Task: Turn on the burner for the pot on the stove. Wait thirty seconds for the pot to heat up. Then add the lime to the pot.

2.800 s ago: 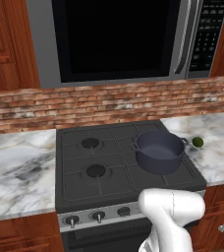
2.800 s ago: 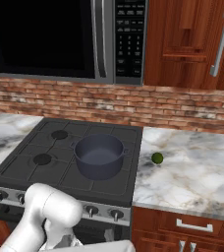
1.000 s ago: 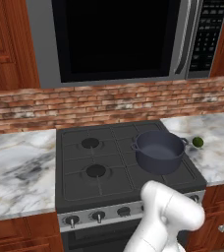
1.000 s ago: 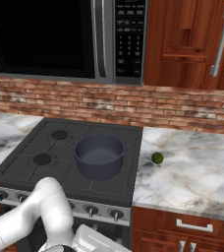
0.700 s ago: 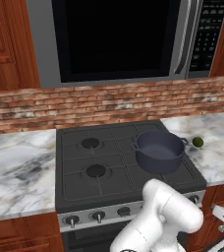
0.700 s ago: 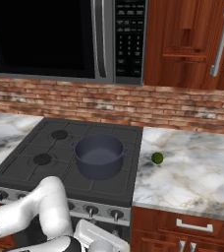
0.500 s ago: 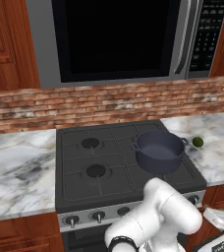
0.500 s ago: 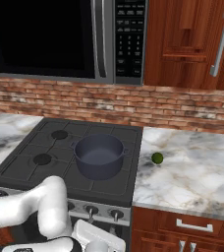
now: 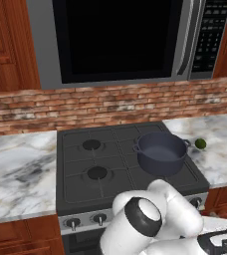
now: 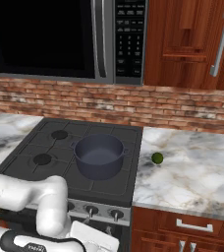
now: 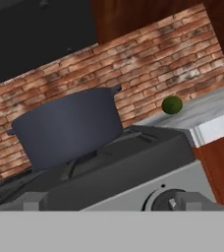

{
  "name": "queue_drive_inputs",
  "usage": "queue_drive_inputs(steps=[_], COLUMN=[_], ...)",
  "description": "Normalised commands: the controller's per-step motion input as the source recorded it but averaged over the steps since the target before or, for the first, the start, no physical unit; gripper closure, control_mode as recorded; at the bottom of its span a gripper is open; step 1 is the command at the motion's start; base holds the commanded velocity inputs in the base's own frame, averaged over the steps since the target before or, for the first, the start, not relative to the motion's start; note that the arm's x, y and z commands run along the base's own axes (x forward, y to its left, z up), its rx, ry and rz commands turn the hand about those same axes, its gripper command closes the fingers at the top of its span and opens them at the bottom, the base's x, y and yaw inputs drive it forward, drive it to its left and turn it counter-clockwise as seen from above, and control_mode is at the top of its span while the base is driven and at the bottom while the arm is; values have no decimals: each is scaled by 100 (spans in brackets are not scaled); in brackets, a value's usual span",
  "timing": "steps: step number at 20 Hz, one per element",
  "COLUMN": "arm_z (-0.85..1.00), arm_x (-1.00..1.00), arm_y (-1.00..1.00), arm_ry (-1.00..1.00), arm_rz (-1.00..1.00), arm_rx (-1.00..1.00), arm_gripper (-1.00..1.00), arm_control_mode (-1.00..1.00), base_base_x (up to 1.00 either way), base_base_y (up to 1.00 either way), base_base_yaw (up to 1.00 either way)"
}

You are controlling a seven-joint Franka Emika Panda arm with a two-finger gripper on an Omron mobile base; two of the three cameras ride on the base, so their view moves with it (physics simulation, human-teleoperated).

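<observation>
Reaching low toward knob [image 11: 169, 201] on stove [image 9: 110, 184] front strip, jaws spread wide, empty. Pot [image 9: 161, 152] at front right corner, lime [image 10: 157, 158] beside on counter. Next: grip knob, turn.

A blue-grey pot [image 9: 161, 152], bright green lime [image 9: 200, 144], dark grey stove [image 9: 75, 172], red-brown brick wall [image 9: 110, 106].

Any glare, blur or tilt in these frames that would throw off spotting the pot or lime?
Left base view: even flat lighting, sharp; pot and lime clear, with the arm's white body blocking the stove's front strip. Right base view: sharp, soft shadow under the lime. Hand view: rolled, horizon slanted, close knob slightly soft.
</observation>
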Motion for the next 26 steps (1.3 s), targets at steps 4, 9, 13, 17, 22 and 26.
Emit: queue_drive_inputs(steps=[4,9,13,17,22,26], arm_z=[0,0,0,0,0,-11], arm_x=[-5,-22,-6,6,25,17], arm_y=[-10,-29,-13,0,0,-8], arm_ry=[-2,-2,0,0,4,9], arm_rz=[0,0,2,0,1,0], arm_rx=[-11,-17,-10,0,-3,0], arm_gripper=[-100,-100,-100,-100,-100,-100], arm_control_mode=[-100,-100,-100,-100,-100,-100], base_base_x=[0,0,0,0,0,0], base_base_y=[0,0,0,0,0,0], base_base_yaw=[0,0,0,0,0,0])
